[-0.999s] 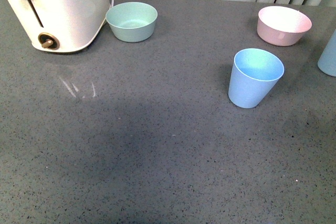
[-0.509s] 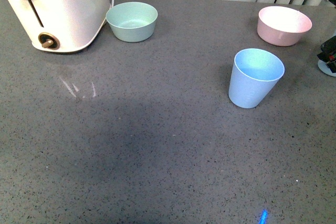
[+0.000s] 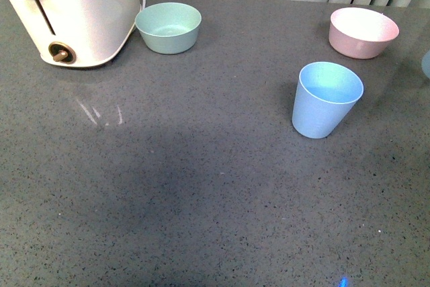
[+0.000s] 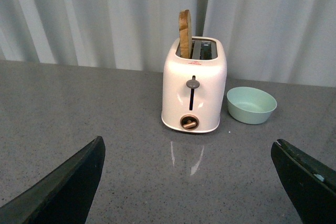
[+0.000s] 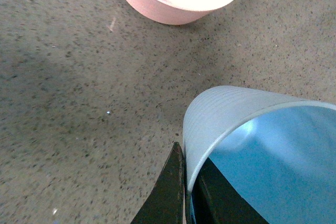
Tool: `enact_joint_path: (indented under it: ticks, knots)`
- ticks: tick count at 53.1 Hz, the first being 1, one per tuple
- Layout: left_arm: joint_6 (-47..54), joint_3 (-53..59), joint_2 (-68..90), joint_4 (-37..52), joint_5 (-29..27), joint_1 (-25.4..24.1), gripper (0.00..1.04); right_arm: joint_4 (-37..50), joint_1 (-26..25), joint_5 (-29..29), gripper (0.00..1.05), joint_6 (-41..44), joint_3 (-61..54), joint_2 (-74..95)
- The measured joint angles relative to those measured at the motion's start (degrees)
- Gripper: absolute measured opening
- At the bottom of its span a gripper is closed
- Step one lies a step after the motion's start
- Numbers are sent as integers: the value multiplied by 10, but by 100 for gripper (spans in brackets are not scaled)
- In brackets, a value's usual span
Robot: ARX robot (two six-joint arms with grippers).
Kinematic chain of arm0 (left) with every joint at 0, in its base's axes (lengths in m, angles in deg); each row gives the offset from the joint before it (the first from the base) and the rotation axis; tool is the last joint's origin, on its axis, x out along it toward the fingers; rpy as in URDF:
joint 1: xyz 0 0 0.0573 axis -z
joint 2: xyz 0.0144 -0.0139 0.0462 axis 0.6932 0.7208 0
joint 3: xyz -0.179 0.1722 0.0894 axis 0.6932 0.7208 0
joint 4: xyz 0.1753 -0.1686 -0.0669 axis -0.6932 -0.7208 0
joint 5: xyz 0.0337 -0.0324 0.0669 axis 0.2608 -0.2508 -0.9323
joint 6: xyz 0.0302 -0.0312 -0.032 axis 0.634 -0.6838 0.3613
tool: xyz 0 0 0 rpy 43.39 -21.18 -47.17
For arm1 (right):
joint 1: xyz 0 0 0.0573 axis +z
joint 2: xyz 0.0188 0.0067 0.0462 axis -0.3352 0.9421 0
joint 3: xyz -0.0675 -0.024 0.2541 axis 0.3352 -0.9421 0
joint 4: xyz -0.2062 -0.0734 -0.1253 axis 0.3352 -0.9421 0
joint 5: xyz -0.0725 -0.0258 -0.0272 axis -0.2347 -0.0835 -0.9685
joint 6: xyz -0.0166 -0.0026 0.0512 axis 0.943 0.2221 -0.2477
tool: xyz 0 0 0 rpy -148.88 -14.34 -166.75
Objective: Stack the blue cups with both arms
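We see one blue cup (image 3: 327,99) standing upright, mouth up, just in front of the pink bowl (image 3: 363,31). Our right gripper (image 5: 186,174) pinches the other blue cup (image 5: 252,145) by its rim near that bowl. Our left gripper (image 4: 189,182) gapes wide.

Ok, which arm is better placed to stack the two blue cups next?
Right. The right pincer grips one blue cup by its rim, a finger on each side, so it could carry it to the standing blue cup. The left pincer is open, facing the toaster, no cup in its view.

Left jaws wide, right jaws clamped
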Motion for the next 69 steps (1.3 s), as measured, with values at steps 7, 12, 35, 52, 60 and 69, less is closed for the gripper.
enact_joint_path:
  ticks: [7, 12, 35, 52, 60, 69]
  knots:
    - [0, 0, 0, 0, 0, 0, 96, -54, 0, 48, 2, 21, -12, -80]
    - [0, 0, 0, 0, 0, 0, 96, -104, 20, 85, 2, 32, -19, -145]
    - [0, 0, 0, 0, 0, 0, 96, -184, 183, 103, 2, 49, -71, -220]
    - [0, 0, 0, 0, 0, 0, 96, -167, 215, 93, 2, 42, -73, -176]
    - [0, 0, 0, 0, 0, 0, 96, -143, 221, 85, 3, 33, -73, -165]
    - [0, 0, 0, 0, 0, 0, 96, -124, 216, 67, 33, 35, -76, -166]
